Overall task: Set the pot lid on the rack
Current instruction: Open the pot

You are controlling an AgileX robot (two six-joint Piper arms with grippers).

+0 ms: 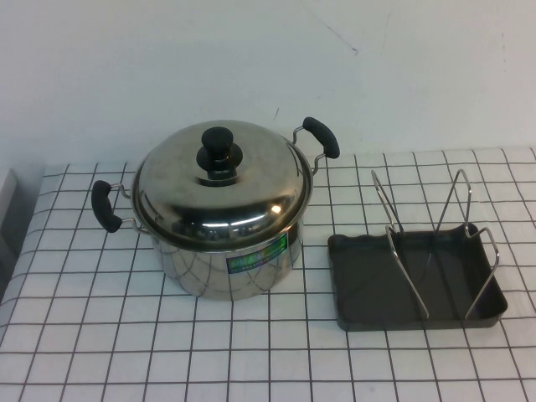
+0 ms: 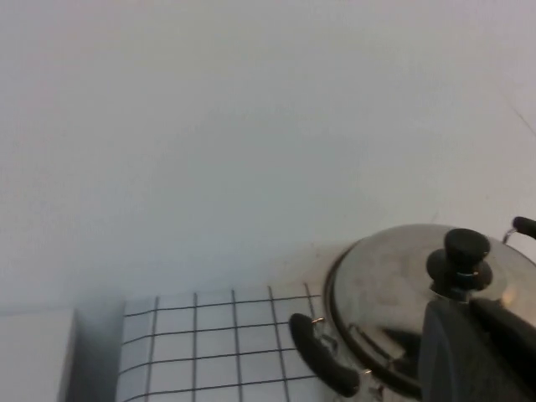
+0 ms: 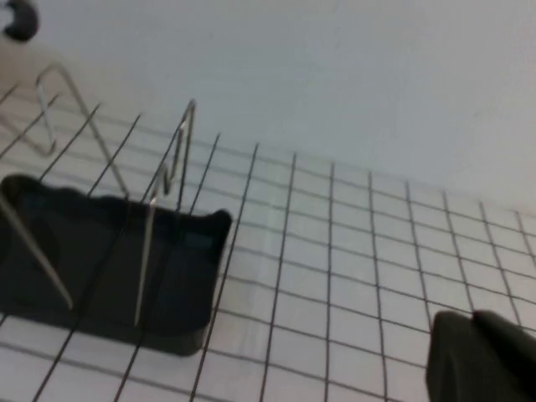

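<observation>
The pot lid (image 1: 219, 181), shiny domed steel with a black knob (image 1: 219, 147), sits on the steel pot (image 1: 230, 264) at the middle left of the table. It also shows in the left wrist view (image 2: 385, 285). The rack (image 1: 427, 243), silver wire loops in a dark grey tray (image 1: 352, 285), stands to the right of the pot and holds nothing; it also shows in the right wrist view (image 3: 159, 193). Neither arm shows in the high view. My left gripper (image 2: 467, 305) is shut and empty, apart from the lid just ahead of it. My right gripper (image 3: 462, 318) is shut and empty, beside the rack.
The pot has two black handles (image 1: 106, 206) (image 1: 322, 136). The table has a white cloth with a black grid (image 1: 126, 335). A white wall (image 1: 251, 59) stands behind. The table's left edge (image 1: 17, 251) is near the pot.
</observation>
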